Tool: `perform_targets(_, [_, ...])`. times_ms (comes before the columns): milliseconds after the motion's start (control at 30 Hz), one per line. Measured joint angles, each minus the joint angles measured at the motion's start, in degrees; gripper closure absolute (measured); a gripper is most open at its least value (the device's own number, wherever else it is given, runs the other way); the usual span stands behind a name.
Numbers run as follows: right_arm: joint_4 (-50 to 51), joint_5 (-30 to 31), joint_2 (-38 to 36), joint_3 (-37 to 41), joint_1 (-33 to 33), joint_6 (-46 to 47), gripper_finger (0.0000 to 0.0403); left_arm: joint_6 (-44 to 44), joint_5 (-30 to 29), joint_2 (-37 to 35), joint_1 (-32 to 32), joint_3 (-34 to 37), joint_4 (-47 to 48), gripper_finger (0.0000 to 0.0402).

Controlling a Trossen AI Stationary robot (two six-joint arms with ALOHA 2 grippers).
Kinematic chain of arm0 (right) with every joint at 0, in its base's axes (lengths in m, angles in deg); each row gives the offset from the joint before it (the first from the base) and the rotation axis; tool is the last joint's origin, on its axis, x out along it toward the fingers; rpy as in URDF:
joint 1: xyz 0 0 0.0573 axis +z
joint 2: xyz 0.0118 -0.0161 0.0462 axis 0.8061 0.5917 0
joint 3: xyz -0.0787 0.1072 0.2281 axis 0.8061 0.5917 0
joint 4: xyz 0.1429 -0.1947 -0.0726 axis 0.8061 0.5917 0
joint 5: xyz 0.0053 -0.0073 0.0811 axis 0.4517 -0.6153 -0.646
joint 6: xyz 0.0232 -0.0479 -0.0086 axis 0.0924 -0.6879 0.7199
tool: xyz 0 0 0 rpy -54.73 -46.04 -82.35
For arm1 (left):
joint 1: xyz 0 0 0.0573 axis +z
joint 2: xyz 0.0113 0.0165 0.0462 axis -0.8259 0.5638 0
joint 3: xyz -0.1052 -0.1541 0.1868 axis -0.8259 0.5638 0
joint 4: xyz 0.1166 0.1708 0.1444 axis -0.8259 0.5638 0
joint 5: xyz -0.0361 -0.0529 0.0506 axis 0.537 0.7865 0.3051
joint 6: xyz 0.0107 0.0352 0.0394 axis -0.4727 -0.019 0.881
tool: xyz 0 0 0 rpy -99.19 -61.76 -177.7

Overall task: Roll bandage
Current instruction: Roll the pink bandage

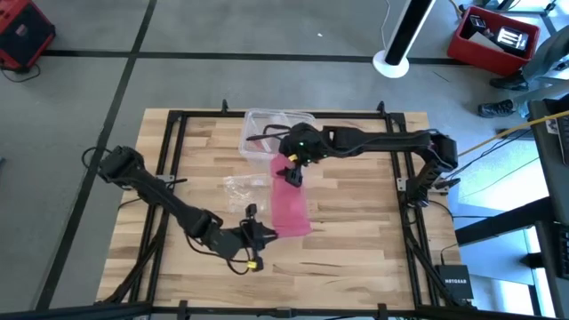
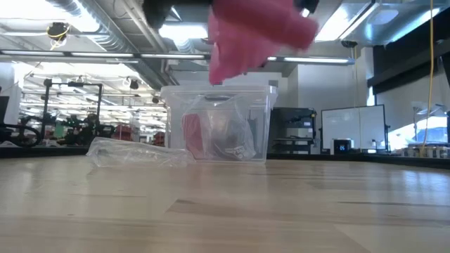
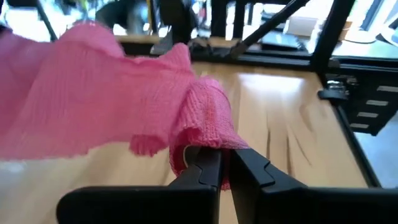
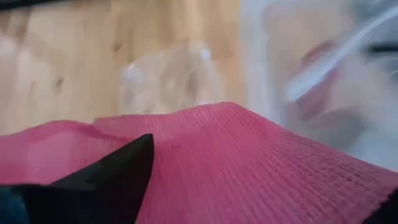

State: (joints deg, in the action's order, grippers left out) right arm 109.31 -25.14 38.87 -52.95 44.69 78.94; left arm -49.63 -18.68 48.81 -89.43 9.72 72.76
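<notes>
The pink bandage [image 1: 292,209] stretches as a strip between my two grippers near the table's middle. In the low view, the part of the bandage [image 2: 253,31] that shows hangs well above the tabletop. My left gripper [image 1: 265,233] is at its near end, shut on it. My right gripper [image 1: 292,171] is at its far end, open, with the fabric [image 4: 261,155] spread between its two fingers. My left gripper pinches the bandage's near end [image 3: 208,146] between its two shut fingers [image 3: 202,171]. The fabric is bunched into a fold there, and the fingers come in nearly level from the table's left. The strip runs away from the hold, off the table. My right gripper is open around the bandage's far end [image 4: 205,134]. One finger [image 4: 118,174] shows in front of the fabric. Whether the fingers touch the fabric, I cannot tell.
A clear plastic box [image 1: 267,133] stands at the far middle, just behind the right gripper, with something red inside [image 2: 197,133]. A crumpled clear wrapper [image 1: 242,185] lies left of the bandage. A black frame [image 1: 178,116] runs along the table's edges.
</notes>
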Motion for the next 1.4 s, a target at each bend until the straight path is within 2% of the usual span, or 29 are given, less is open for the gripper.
perform_targets(100, [1.5, -4.5, 1.9, 0.0, 0.1, 0.0, 0.0056, -4.7, 0.5, 2.2, 0.1, 0.0, 0.2, 0.0393])
perform_targets(333, [6.0, -7.5, 1.7, -1.6, 0.0, 2.0, 0.0067, -8.3, 4.0, 3.8, 0.3, 0.0, -0.2, 0.039])
perform_targets(500, [13.5, -4.8, -1.2, -7.4, 0.0, -0.1, 0.0068, -8.4, 3.9, 3.8, 0.5, 0.0, -0.3, 0.0389])
perform_targets(633, [19.5, -5.3, -4.7, -10.2, 0.3, -0.6, 0.0068, -8.2, 4.1, 3.8, 0.4, 0.0, -1.1, 0.0389])
perform_targets(800, [20.0, -1.2, -10.0, -10.5, 1.7, -3.1, 0.0068, -6.7, 4.1, 3.8, 0.3, -0.1, -2.0, 0.0389])
perform_targets(1000, [20.5, -0.2, -10.3, -10.4, 1.5, -3.0, 0.0068, -6.3, 4.1, 3.8, 0.5, -0.1, -2.2, 0.0389])
perform_targets(1100, [20.7, -4.8, -9.3, -10.4, 1.5, -1.1, 0.0068, -6.1, 4.1, 3.8, 0.5, -0.1, -2.2, 0.0389])
perform_targets(1300, [26.6, -20.3, -9.0, -10.4, 1.5, 0.1, 0.0068, -5.8, 4.1, 3.8, 0.5, -0.1, -2.2, 0.0389])
perform_targets(1400, [27.0, -19.9, -10.0, -10.3, 1.6, 0.4, 0.0068, -5.3, 4.1, 3.8, 0.6, -0.1, -2.2, 0.0389])
